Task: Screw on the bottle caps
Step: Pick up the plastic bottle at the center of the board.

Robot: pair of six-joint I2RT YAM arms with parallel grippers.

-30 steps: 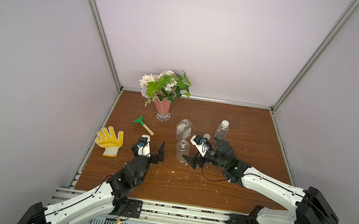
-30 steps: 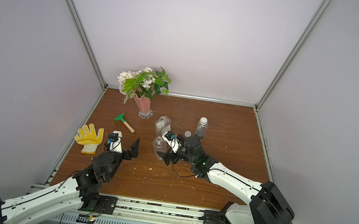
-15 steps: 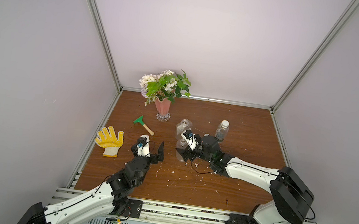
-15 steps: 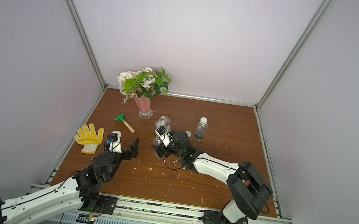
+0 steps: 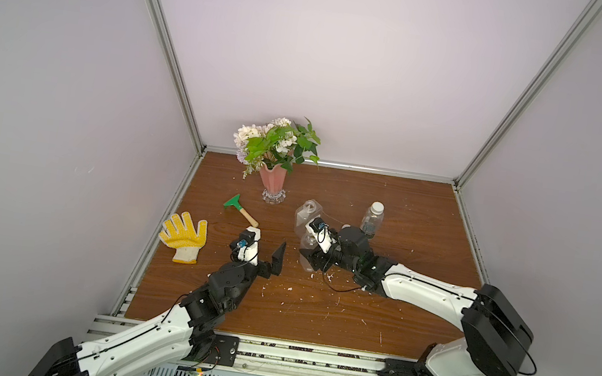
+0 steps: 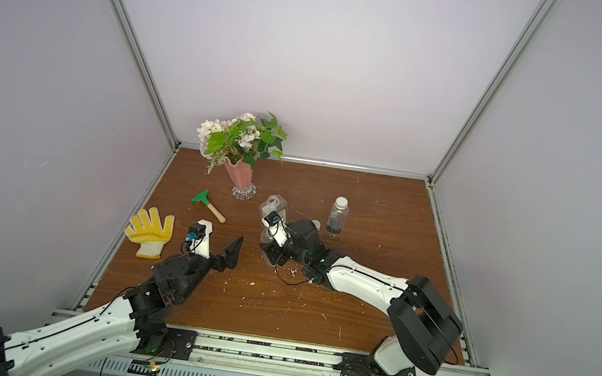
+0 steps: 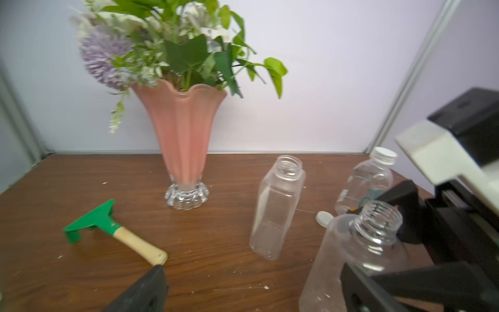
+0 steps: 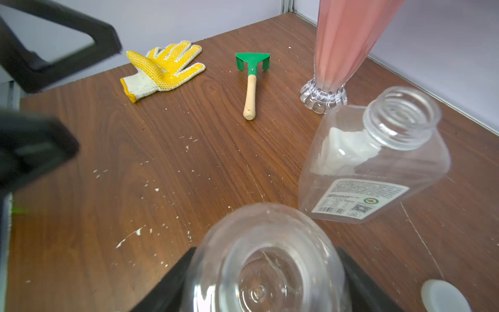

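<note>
Your right gripper jaws are straddling rounded bottle, grip unclear, likely steadying for cap at 2 o'clock; left gripper gaping empty.

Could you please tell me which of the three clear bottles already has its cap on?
The slim bottle with the white cap on its neck; the square labelled bottle and the rounded bottle at the right gripper are both uncapped.

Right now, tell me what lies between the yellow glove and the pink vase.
The small green rake lies between glove and vase, clear in both top views.
</note>
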